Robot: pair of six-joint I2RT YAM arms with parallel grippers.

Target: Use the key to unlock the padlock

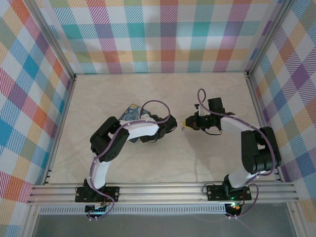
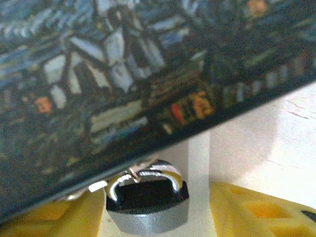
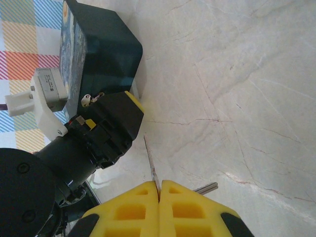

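While seemingly in right gripper (image 3: pixel 159 183), key (image 3: pixel 150 159) near padlock (image 2: pixel 148 197).

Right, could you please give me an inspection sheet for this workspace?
Surface: pale marbled table.
Job's things: padlock at the edge of the blue tin; key is a thin metal piece held by the right arm.
Clutter: nothing seen.
Grippers: left gripper open, jaws either side of the padlock; right gripper shut on the key.
Cables: purple cables loop along both arms.
Surroundings: plaid walls, metal frame.
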